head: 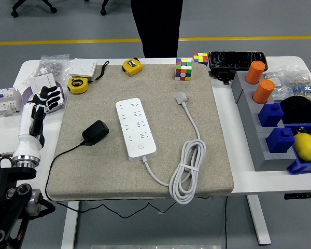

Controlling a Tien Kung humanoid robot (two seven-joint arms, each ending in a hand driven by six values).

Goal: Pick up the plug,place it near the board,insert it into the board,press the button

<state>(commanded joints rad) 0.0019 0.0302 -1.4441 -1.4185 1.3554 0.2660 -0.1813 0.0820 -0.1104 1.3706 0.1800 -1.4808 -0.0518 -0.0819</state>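
A beige mat [145, 155] covers the middle of the white tabletop [233, 181]. On it, near the mat's left side, lies the black plug [95, 132], flat, with its thin black cord [59, 161] running off toward the near-left corner of the mat and over the near edge. Just to its right, not touching, lies the white board [136, 127], lengthwise from far to near, its button [141, 147] at the near end. The board's own white cable [189, 166] loops in a coil toward the near-right part of the mat and ends in a white plug head [182, 97] farther back.

The left hand [43, 101] is over the tabletop's left edge, well apart from the plug, fingers spread and loose, grasping nothing; it seems to hover over a purple-rimmed item there, though contact is hard to judge.

Along the far edge sit two yellow tapes [78, 85], two cubes [183, 69] and a black case [237, 60]. At the right edge a grey tray [256, 150] holds orange cylinders [256, 72] and blue blocks [271, 114], with a yellow ball [306, 146] beside them. A person in black [156, 26] stands at the far side.
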